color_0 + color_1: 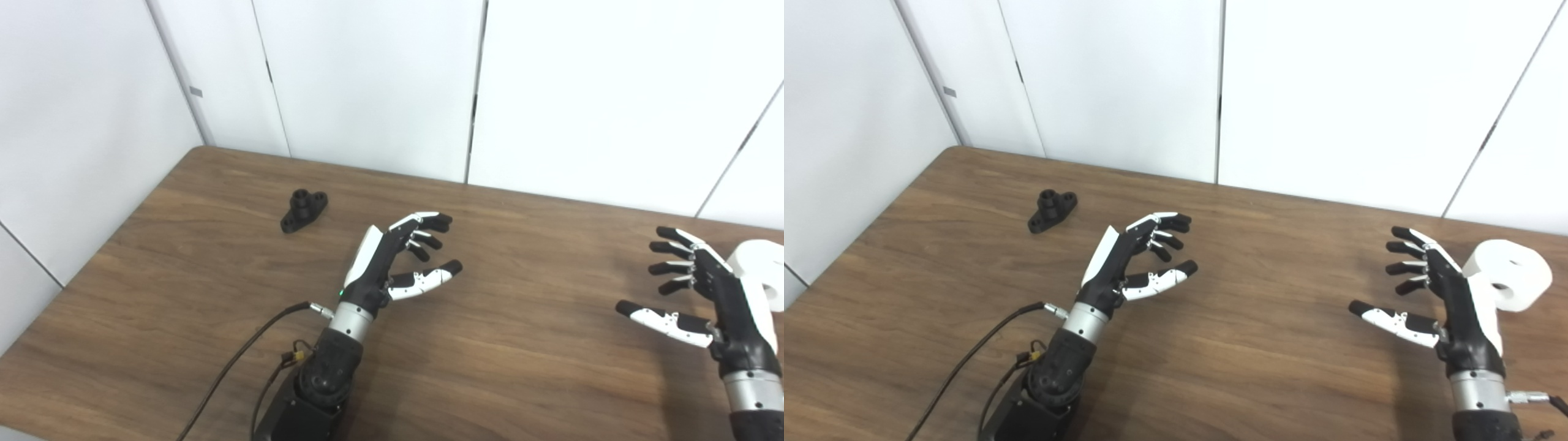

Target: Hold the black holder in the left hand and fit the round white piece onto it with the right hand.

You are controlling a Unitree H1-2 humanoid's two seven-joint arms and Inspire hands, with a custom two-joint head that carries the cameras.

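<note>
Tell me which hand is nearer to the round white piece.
The right hand: the round white piece lies just behind it. The left hand is far away, nearer the black holder.

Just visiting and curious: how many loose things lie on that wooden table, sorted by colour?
Black: 1, the small black plastic holder
White: 1, the round white roll-shaped piece
Total: 2

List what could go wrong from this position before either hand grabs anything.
1. The white piece sits behind the back of the open right hand, near the right side of the table; turning to grasp it might knock it off.
2. The holder lies flat, well to the left of the open left hand; a low, small part could slip from the fingers.
</note>
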